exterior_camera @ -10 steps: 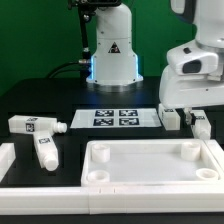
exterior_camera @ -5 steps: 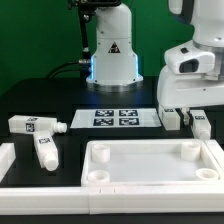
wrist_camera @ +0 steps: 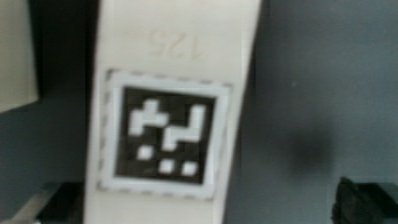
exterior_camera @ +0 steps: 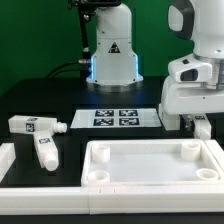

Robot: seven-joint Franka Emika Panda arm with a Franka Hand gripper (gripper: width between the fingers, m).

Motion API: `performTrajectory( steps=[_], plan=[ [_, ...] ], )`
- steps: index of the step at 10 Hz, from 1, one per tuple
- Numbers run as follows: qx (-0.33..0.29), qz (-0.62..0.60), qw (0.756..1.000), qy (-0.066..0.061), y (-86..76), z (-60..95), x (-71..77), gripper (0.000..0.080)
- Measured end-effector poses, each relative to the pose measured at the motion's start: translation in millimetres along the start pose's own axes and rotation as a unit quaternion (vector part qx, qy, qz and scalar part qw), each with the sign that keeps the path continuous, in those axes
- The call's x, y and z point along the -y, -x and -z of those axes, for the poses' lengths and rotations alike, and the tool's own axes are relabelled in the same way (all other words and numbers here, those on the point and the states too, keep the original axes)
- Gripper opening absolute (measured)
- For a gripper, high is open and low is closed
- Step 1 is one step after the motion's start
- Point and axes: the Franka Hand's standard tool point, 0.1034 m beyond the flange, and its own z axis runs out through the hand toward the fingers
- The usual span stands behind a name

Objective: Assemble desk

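The desk's tabletop panel [exterior_camera: 146, 164], white and rimmed, lies at the front with round sockets in its corners. Two white post legs [exterior_camera: 34, 127] [exterior_camera: 45, 153] with square tags lie touching each other on the black table at the exterior view's left. My gripper [exterior_camera: 196, 126] hangs low at the exterior view's right, just behind the panel's far corner. It is open around a third leg [wrist_camera: 171, 110], which shows a black-and-white tag in the wrist view. The dark fingertips [wrist_camera: 366, 200] stand clear of the leg's sides. In the exterior view that leg's front end shows below my hand.
The marker board [exterior_camera: 115, 117] lies flat behind the panel, in front of the arm's base [exterior_camera: 111, 60]. A long white border rail [exterior_camera: 12, 162] runs along the table's left and front edges.
My gripper has shifted slightly lower. The jaws stay open. The loose parts have not moved.
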Motion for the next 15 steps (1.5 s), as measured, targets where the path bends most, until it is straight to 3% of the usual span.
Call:
performTrajectory(
  steps=[1,2,3,4,5,6,10,11,14,15],
  plan=[
    [0.0,0.0,1.0,0.0,0.1,-0.3,-0.2,0.0649],
    [0.0,0.0,1.0,0.0,0.2,-0.4,-0.2,0.0542],
    [0.001,0.0,1.0,0.0,0.2,-0.6,-0.3,0.0542],
    [0.0,0.0,1.0,0.0,-0.3,-0.2,-0.1,0.0358],
    [0.008,0.001,1.0,0.001,-2.9,4.6,2.8,0.0358],
    [0.008,0.006,1.0,0.0,-7.0,11.1,8.5,0.0284],
    [0.009,0.168,0.986,0.005,-10.3,41.0,18.5,0.0284],
    [-0.001,0.253,0.967,0.009,-13.9,38.0,12.9,0.0284],
    [0.003,0.332,0.943,0.011,-13.3,36.1,10.9,0.0284],
    [0.007,0.392,0.92,0.013,-10.6,33.1,12.8,0.0284]
  ],
)
